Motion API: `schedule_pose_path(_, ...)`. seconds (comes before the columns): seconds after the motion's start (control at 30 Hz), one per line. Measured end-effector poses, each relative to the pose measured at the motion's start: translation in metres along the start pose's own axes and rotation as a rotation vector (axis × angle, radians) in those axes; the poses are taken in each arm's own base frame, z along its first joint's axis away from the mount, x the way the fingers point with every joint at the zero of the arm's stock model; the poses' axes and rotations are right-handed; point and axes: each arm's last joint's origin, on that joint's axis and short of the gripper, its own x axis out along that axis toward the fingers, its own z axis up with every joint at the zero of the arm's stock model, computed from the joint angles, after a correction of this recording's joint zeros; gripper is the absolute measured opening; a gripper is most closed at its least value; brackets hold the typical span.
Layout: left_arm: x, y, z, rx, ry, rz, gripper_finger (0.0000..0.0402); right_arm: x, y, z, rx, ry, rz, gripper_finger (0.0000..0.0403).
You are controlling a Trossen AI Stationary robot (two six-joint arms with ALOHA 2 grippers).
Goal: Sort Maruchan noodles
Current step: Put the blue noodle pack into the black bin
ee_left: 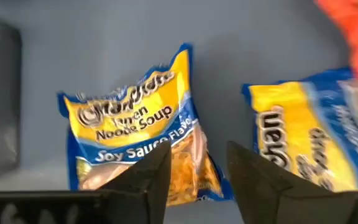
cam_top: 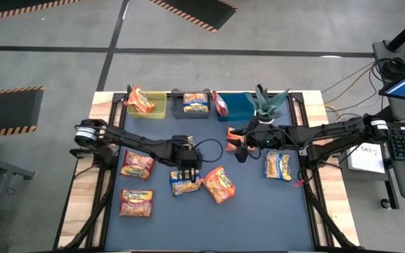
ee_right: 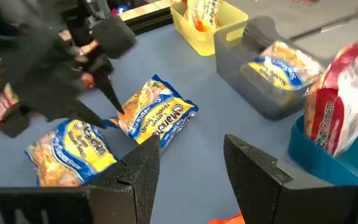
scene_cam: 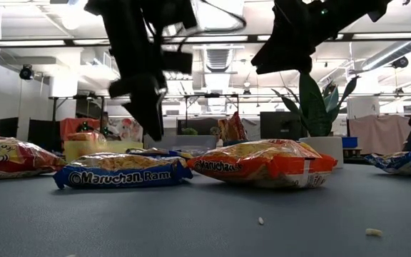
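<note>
Left gripper (cam_top: 186, 171) hangs over the table's (cam_top: 259, 218) middle, fingers spread and holding nothing, a yellow-and-blue noodle packet (cam_top: 184, 184) right under it. An orange packet (cam_top: 218, 184) lies just beside that one. The near edge has plenty of bare mat. Right gripper (cam_top: 241, 150) hovers nearer the far edge, jaws parted and holding nothing, by another orange packet (cam_top: 235, 138), a potted plant (cam_top: 266, 104) close behind. Along the far edge, the yellow bin (cam_top: 150, 106), grey bin (cam_top: 188, 105) and blue bin (cam_top: 234, 105) each hold a packet. The low view alone shows crumbs (scene_cam: 368, 231) on the mat. Two red packets (cam_top: 136, 166) sit towards the left edge.
</note>
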Motion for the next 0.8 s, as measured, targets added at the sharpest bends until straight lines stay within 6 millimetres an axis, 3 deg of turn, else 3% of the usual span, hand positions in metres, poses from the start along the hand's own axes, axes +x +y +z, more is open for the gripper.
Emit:
schedule_pose_path(0.13, -0.019, 0.008, -0.012, 0.087, -0.092, -0.022, 0.0147, 0.007, 0.001, -0.005, 0.053, 0.028, -0.01, 0.0166)
schedule_pose_path(0.27, -0.029, 0.02, -0.038, 0.055, -0.213, -0.083, 0.0134, 0.019, 0.002, -0.014, 0.086, 0.074, -0.029, 0.0166)
schedule_pose_path(0.53, -0.019, 0.045, -0.096, -0.272, -0.42, -0.101, 0.0119, 0.045, -0.001, -0.025, 0.101, 0.112, -0.036, 0.0166)
schedule_pose_path(0.8, -0.004, 0.057, -0.129, -0.497, -0.507, -0.1, 0.0172, 0.056, -0.01, -0.026, 0.114, 0.122, -0.029, 0.0166)
